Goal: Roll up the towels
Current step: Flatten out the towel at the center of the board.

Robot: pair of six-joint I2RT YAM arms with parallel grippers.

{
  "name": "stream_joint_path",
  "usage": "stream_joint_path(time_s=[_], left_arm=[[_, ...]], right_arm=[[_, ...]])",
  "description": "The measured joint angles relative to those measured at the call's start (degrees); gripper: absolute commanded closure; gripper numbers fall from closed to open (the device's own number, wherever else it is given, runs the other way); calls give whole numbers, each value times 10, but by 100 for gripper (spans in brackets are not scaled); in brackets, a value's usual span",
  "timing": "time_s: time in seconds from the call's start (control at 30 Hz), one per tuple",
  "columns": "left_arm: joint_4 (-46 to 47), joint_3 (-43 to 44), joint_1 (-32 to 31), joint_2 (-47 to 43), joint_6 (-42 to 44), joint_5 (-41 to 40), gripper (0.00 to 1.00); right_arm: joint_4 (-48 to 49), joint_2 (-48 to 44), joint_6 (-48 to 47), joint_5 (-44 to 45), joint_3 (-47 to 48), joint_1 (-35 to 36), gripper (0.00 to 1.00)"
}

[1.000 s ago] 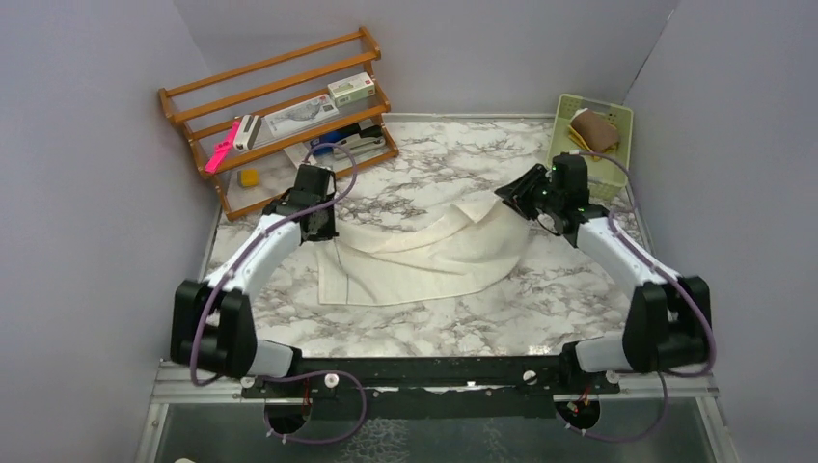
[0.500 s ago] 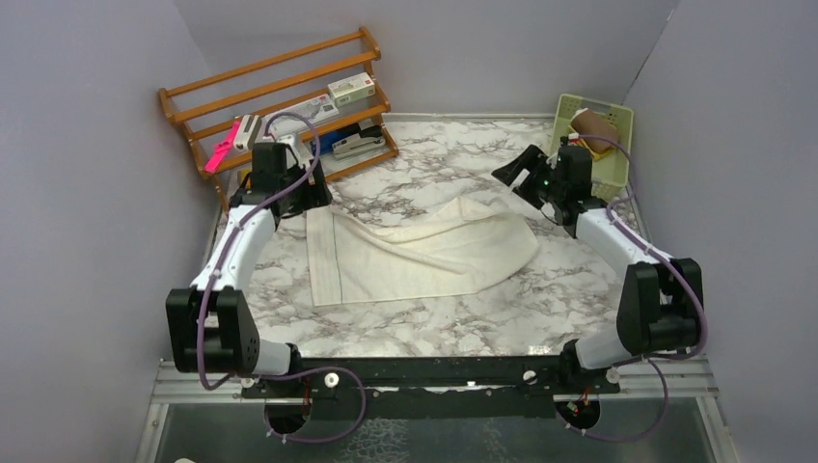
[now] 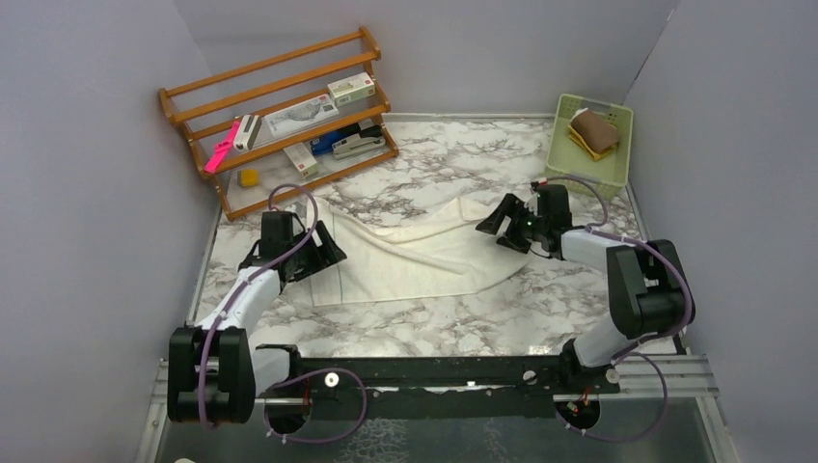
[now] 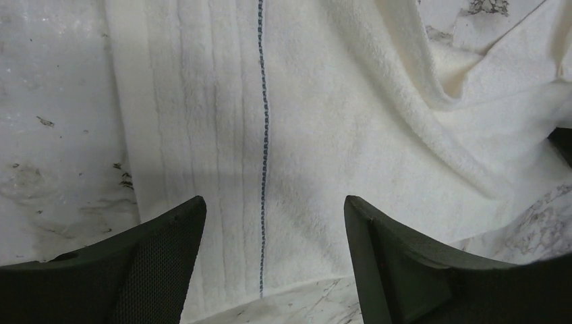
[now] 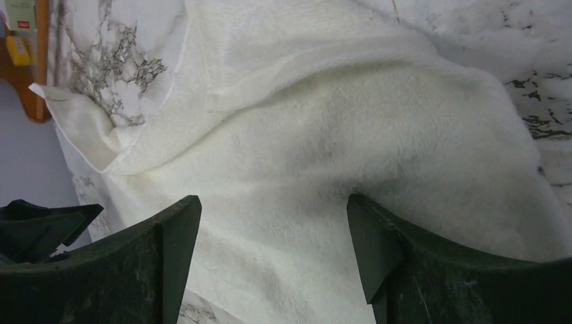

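The cream towel (image 3: pixel 424 251) lies spread but rumpled in the middle of the marble worktop (image 3: pixel 405 328). Its left hem, marked by a thin blue stripe (image 4: pixel 262 135), lies fairly flat, while the right and far parts hump up in soft folds, and one far corner (image 5: pixel 74 125) is turned over on itself. The left pincer (image 3: pixel 323 258) hangs open low over the striped hem, and the right pincer (image 3: pixel 497 224) hangs open over the bunched right side. Neither grips anything, and whether the fingers brush the cloth cannot be told. The mustard towel (image 3: pixel 593 130) sits in the pale green basket (image 3: pixel 559 145) at the far right corner, well apart from both arms. The step in hand looks to be flattening the cream towel before any rolling begins. To do it well, each pincer should probably close on a single layer at the very edge rather than on a pinch of folded cloth. The two should then draw apart low over the worktop until the ridges drop out and the turned corner lies open. A roll begun on a crooked or doubled hem would likely come out cone-shaped. The starting edge wants to be straight, with both pincers level on it.
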Motion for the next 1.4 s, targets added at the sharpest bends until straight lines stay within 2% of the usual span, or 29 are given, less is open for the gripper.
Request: stream_joint_path(time_s=[0.27, 0.57, 0.77, 0.9, 1.17, 1.3, 1.4], left_arm=[[94, -16, 0, 39, -36, 1, 24], [202, -91, 0, 29, -77, 5, 26], [213, -115, 0, 3, -85, 5, 26], [197, -140, -8, -43, -95, 3, 26], [170, -172, -23, -110, -132, -2, 26], [128, -142, -23, -96, -132, -10, 23], [90, -90, -24, -63, -122, -20, 22]], right_arm=[[51, 101, 29, -31, 59, -26, 18], [106, 129, 62, -37, 66, -45, 16], [108, 134, 71, -21, 76, -46, 13], [96, 92, 75, 16, 42, -49, 13], [42, -99, 90, 74, -113, -52, 13], [0, -146, 90, 85, -102, -52, 15], [-10, -134, 89, 72, -55, -52, 26]])
